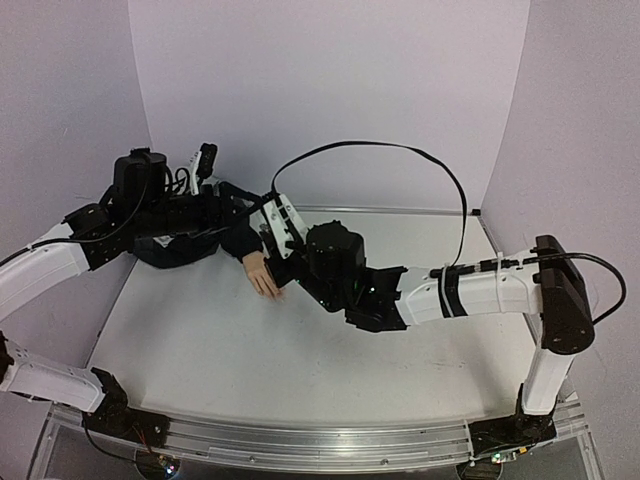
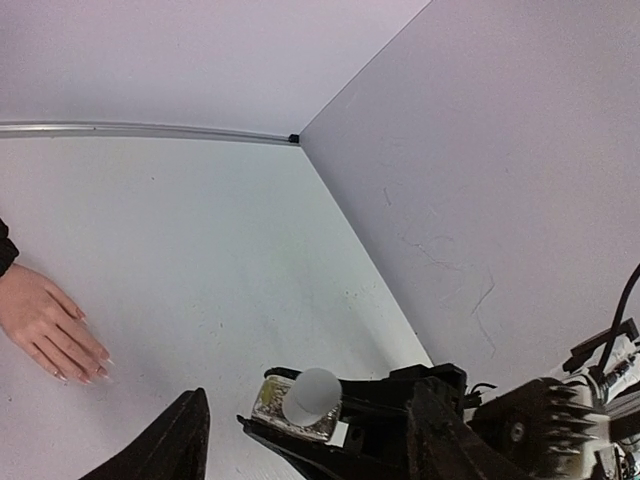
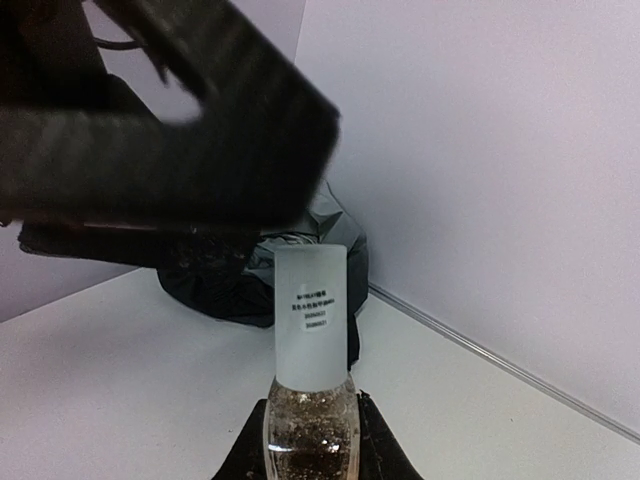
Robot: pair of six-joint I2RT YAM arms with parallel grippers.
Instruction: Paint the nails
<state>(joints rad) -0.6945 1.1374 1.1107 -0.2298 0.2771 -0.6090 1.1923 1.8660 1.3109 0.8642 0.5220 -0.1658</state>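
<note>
Task thing: the nails (image 2: 85, 376) tip the fingers of the mannequin hand (image 2: 48, 335), which lies palm down on the table (image 1: 250, 370) and pokes out of the dark jacket sleeve (image 1: 190, 240) at the back left.
Done so far: nothing that shows; the nails look pale, with no clear colour (they are too small to be sure).
Polish: the polish bottle (image 3: 310, 440) stands upright with its white cap (image 3: 310, 315) on, so no brush is out.
Left to do: by my reading, all of it: uncap, carry the brush over, coat each nail.
Right gripper (image 3: 312, 455): clamped on the bottle's glass body, 1 finger on each side, near the mannequin hand but apart from it.
Left gripper (image 2: 312, 435): its 2 fingers (image 2: 175, 445) stand well apart with the cap between them. In the right wrist view, 1 dark finger hangs just above and beside the cap, and I see no contact.
Step in hand: probably lining up to pinch the cap.
</note>
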